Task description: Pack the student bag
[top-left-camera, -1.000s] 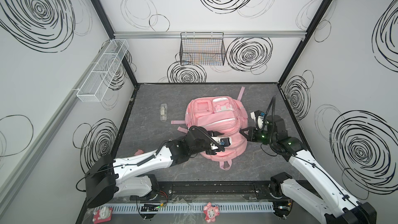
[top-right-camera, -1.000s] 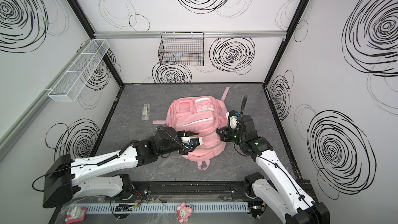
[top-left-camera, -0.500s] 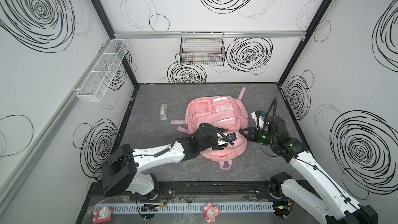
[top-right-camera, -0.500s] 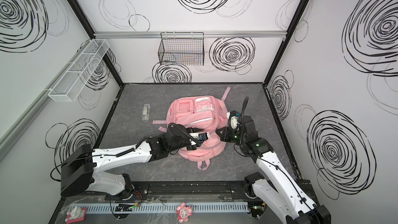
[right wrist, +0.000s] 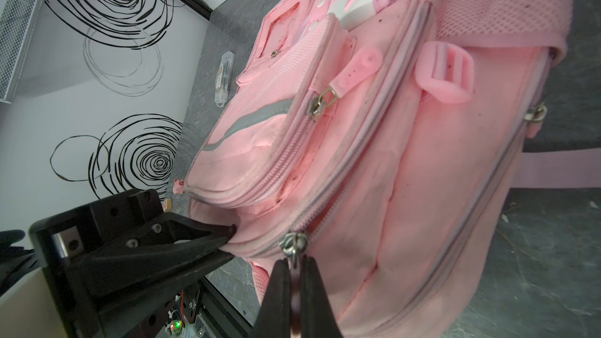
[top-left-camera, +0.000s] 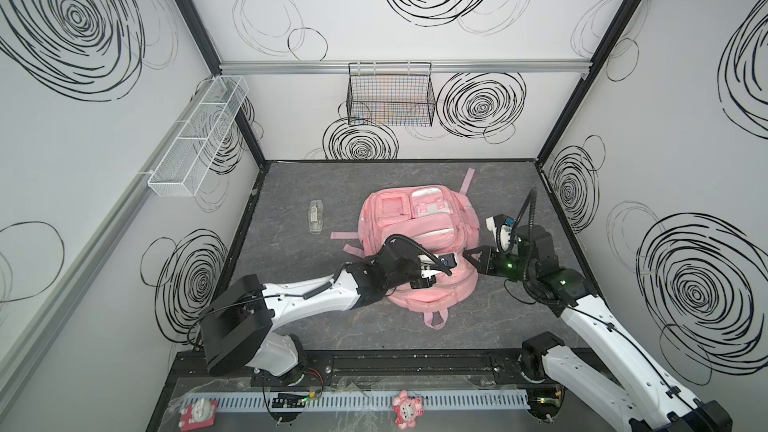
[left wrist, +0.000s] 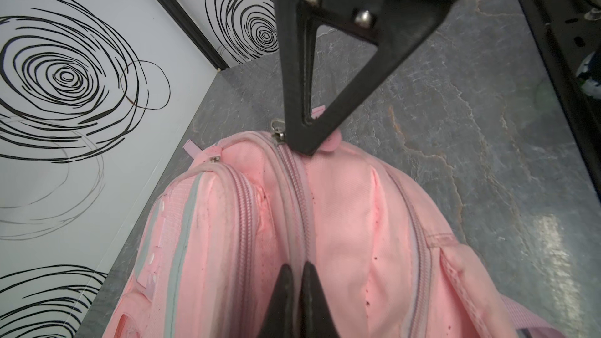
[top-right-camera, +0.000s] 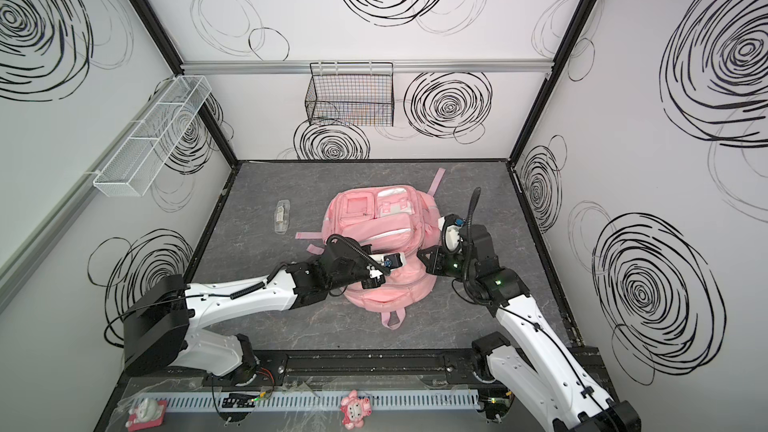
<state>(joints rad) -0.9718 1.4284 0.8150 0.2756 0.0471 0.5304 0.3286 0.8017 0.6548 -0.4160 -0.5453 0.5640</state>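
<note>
Your right tool (right wrist: pixel 295 263) is clenching the zipper pull (right wrist: pixel 294 246) of the student bag (top-left-camera: pixel 432 226). The tab is squeezed between both fingers, with the metal ring showing just past the tips. Your left tool (left wrist: pixel 297 266) is pinching a thin fold of the bag's fabric right on the zipper track (left wrist: pixel 294 190) (the jaws are all but together, so the hold looks shallow).

The bag is lying front pockets up in the middle of the tabletop (top-left-camera: pixel 299 251), between your two arms. The track between the tools is looking closed, so I judge the opening of this compartment as barely begun.

To do it well, be treating the left tool as the anchor and drawing the right one along the line of the track, away from the anchor, so the fabric is staying taut. Be pulling low and parallel to the teeth, not upward, or the soft bag may be lifting and bunching. Ease off where the track is curving round the bag's corner.

A small clear case (top-left-camera: pixel 316 216) is lying well apart from the bag.
</note>
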